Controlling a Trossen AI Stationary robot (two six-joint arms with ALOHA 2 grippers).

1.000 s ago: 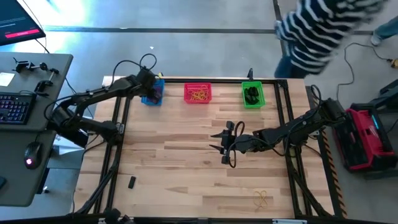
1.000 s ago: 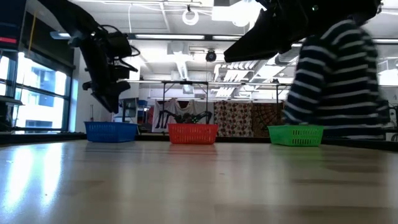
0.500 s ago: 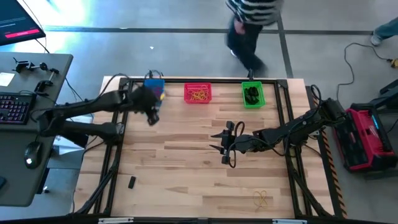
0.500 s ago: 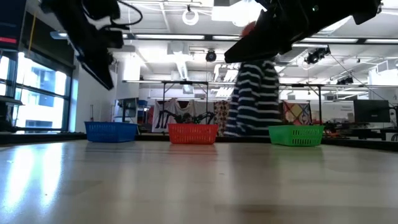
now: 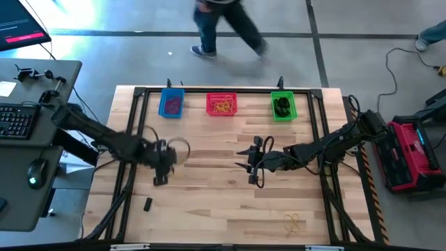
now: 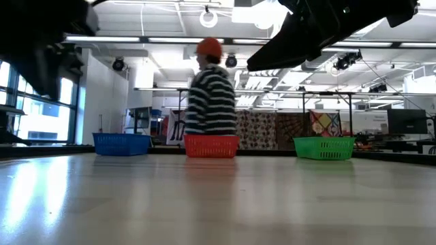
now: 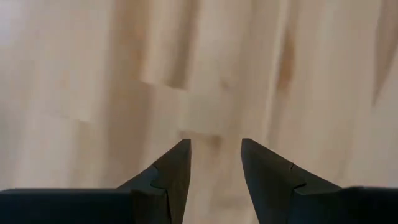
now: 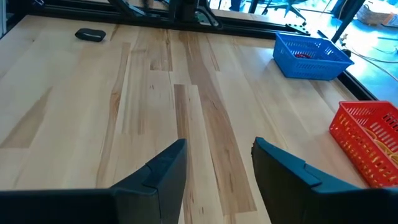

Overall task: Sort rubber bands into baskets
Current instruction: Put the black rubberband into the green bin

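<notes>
While open and empty, left gripper [image 7: 214, 163] low over bare table [image 5: 209, 202].

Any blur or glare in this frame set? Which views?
High view: left gripper motion-smeared, glare on the floor at top left. Left wrist view: table grain streaked. Low view: near tabletop soft, ceiling lights bright. Right wrist view: sharp, blue basket crisp.
</notes>
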